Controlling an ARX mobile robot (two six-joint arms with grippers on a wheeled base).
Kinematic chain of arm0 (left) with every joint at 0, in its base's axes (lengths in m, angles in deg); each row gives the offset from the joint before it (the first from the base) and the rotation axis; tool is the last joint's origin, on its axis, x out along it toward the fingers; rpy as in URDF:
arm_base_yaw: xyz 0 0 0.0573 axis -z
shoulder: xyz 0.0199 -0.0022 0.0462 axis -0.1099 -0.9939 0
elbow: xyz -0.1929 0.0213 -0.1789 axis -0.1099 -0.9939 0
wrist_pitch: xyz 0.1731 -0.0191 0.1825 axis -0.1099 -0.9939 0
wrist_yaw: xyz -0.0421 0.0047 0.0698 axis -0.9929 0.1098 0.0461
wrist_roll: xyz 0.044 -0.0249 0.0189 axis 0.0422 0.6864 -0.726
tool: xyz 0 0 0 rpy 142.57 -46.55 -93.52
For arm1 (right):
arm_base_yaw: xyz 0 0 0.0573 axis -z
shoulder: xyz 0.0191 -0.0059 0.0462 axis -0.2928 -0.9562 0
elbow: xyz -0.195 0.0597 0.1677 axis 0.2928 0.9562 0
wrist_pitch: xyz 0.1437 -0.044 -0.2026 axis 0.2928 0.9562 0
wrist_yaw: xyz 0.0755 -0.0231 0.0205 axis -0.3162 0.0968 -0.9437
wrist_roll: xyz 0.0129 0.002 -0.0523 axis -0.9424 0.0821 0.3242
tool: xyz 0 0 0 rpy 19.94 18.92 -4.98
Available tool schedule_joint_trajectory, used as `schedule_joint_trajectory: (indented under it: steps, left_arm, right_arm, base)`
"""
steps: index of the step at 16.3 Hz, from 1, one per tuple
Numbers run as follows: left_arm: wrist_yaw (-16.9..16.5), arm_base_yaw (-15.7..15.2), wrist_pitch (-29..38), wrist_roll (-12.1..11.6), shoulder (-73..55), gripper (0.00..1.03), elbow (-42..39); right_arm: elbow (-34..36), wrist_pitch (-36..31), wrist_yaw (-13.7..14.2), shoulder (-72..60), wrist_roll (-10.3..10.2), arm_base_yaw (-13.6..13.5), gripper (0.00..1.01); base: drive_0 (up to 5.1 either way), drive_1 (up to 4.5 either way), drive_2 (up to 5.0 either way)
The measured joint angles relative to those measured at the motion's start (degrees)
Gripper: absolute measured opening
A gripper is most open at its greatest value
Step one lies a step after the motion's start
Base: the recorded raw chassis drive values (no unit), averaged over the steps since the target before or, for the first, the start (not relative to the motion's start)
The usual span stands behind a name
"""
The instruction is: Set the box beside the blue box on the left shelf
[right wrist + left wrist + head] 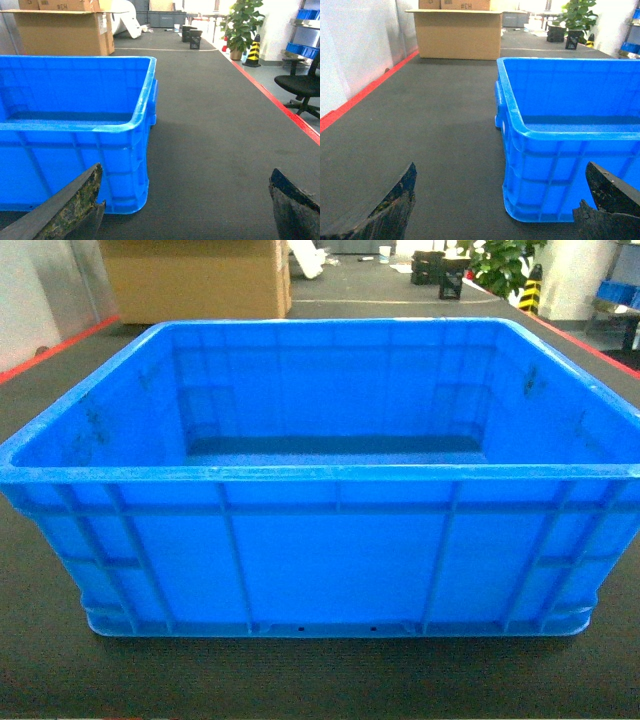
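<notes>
Sitting empty on the dark floor mat, the box [320, 550] faces you broadside. Left claw [495, 210] and right claw [185, 210] gape wide at its near corners, ready for a two-sided lift.

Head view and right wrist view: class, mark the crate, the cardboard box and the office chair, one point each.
Crate [330, 570]: head view, on the ribbed near wall.
Cardboard box [190, 280]: head view, on its brown front face.
Office chair [300, 85]: right wrist view, on the black seat.
</notes>
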Motion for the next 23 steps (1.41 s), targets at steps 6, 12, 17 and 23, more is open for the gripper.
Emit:
schedule_joint_trajectory:
  steps: [6, 12, 17, 23]
  left_arm:
    - [0.0, 0.0, 0.0, 0.0, 0.0, 0.98, 0.0]
    - [0.0, 0.0, 0.0, 0.0, 0.0, 0.98, 0.0]
    - [0.0, 0.0, 0.0, 0.0, 0.0, 0.98, 0.0]
    - [0.0, 0.0, 0.0, 0.0, 0.0, 0.98, 0.0]
  right_arm:
    - [0.0, 0.0, 0.0, 0.0, 0.0, 0.0, 0.98]
    - [0.0, 0.0, 0.0, 0.0, 0.0, 0.0, 0.98]
    - [0.0, 0.0, 0.0, 0.0, 0.0, 0.0, 0.98]
    - [0.0, 0.0, 0.0, 0.0, 0.0, 0.0, 0.98]
  base:
    - [0.0, 0.00, 0.0]
    - [0.0, 0.00, 0.0]
    - [0.0, 0.00, 0.0]
    - [0.0, 0.00, 0.0]
